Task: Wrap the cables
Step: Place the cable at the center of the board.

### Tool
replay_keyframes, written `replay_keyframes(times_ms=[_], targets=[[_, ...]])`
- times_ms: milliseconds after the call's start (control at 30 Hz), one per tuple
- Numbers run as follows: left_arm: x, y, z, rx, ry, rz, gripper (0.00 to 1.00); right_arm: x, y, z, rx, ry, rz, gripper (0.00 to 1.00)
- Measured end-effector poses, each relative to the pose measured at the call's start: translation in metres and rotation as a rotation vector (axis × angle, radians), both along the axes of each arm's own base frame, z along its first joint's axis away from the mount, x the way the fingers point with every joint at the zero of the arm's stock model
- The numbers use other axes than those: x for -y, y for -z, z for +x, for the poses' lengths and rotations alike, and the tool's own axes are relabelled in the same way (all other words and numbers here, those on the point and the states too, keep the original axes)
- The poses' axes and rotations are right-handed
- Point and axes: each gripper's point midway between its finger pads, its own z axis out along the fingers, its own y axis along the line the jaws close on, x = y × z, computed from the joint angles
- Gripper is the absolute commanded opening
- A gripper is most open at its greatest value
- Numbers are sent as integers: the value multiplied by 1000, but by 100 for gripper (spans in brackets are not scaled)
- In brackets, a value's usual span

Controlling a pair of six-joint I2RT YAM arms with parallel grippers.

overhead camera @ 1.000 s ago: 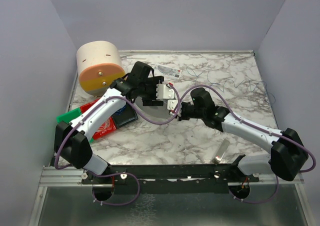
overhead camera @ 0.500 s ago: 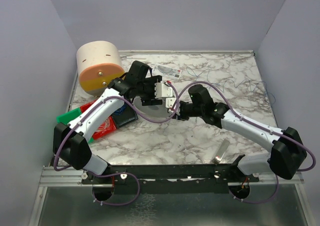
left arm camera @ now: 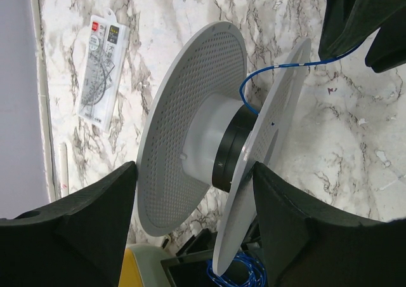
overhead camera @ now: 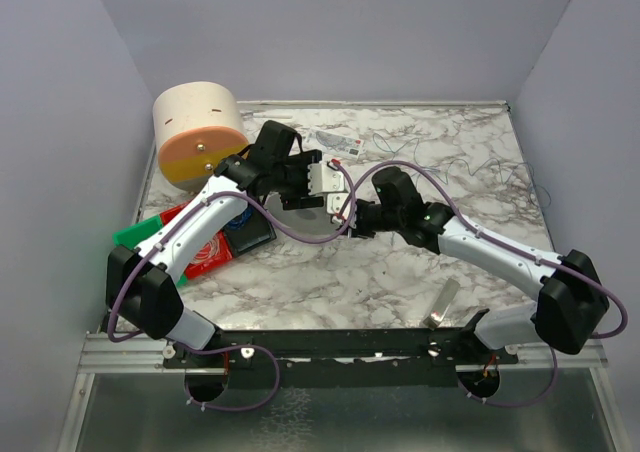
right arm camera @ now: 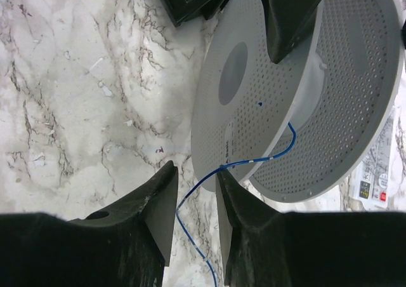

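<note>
My left gripper [left arm camera: 195, 173] is shut on a grey perforated spool [left arm camera: 190, 109], one finger outside each flange, and holds it on edge above the table. It shows in the top view [overhead camera: 300, 197] at mid-table. The cable [left arm camera: 279, 68] is a very thin wire, blue up close. It runs from the spool's core over the flange rim and down between my right gripper's fingers [right arm camera: 195, 173], which stand a little apart. The wire [right arm camera: 254, 162] touches one fingertip. The rest of the wire [overhead camera: 470, 167] lies loose and wavy at the back right. My right gripper [overhead camera: 360, 220] sits just right of the spool [overhead camera: 305, 222].
A beige cylinder with an orange face [overhead camera: 198, 132] stands at the back left. Green and red flat items [overhead camera: 170, 232] and a black box with a blue coil [left arm camera: 235, 271] lie under the left arm. A printed packet [overhead camera: 338, 144] lies behind the spool. A silver strip [overhead camera: 445, 302] lies front right.
My right gripper has moved a little left and back, closer to the spool. The left gripper and spool have shifted slightly left.
</note>
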Motion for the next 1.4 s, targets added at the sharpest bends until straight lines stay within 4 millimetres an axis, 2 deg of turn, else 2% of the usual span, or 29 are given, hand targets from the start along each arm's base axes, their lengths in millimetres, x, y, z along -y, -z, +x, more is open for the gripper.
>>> replay_keyframes(times_ms=[467,633,867,1167,1400], targets=[[-1,0,0,-1,-7,3,49,5,-1,7,35,38,-22,44],[-1,1,0,-2,-9,4,49,5,-1,6,31,39,-22,56],[-3,0,1,-7,-20,1,49,6,-2,2,-10,37,-41,66],[-5,0,0,-12,-38,-1,49,6,-3,-11,-101,6,-51,67],[-1,-14,10,33,-68,-46,46,5,-16,-20,-202,-43,-8,66]])
